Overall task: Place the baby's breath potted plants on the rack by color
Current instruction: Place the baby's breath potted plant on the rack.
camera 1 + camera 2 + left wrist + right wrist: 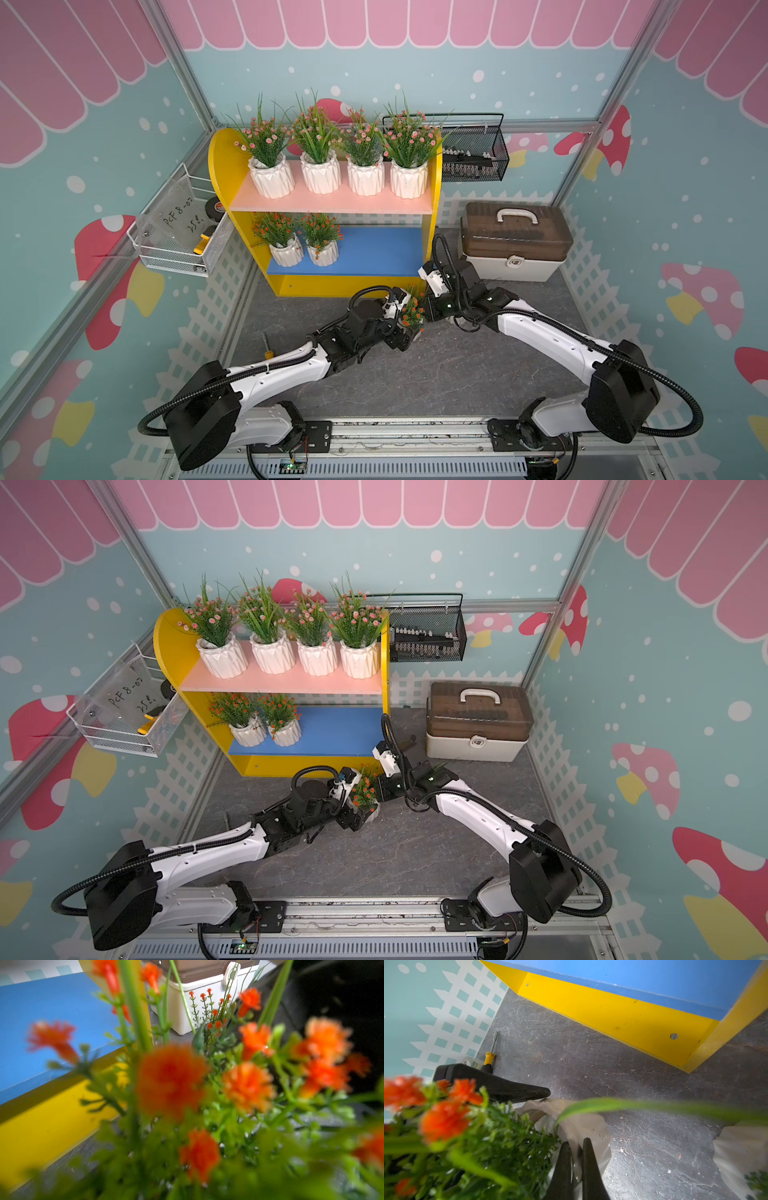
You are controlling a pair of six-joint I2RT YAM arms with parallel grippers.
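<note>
The rack [324, 286] holds several pink-blossomed baby's breath potted plants [320, 170] on its pink upper board and two orange ones [286, 249] on its blue lower board. Another orange plant [412, 311] [365, 789] is held up in the air before the rack, between both arms. My right gripper [576, 1142] is shut on the rim of its white pot [583, 1126]. My left gripper [404, 329] straddles that pot with its jaws wide, one finger [508, 1088] lying along the far side. Blossoms [172, 1078] fill the left wrist view and hide the jaws. A further orange plant's pot [737, 1151] sits beside the right gripper.
A white box with a brown lid [513, 245] stands right of the rack. A black mesh basket [473, 153] hangs on the back wall and a white wire basket [178, 232] on the left wall. A yellow-handled screwdriver [268, 351] lies by the left wall.
</note>
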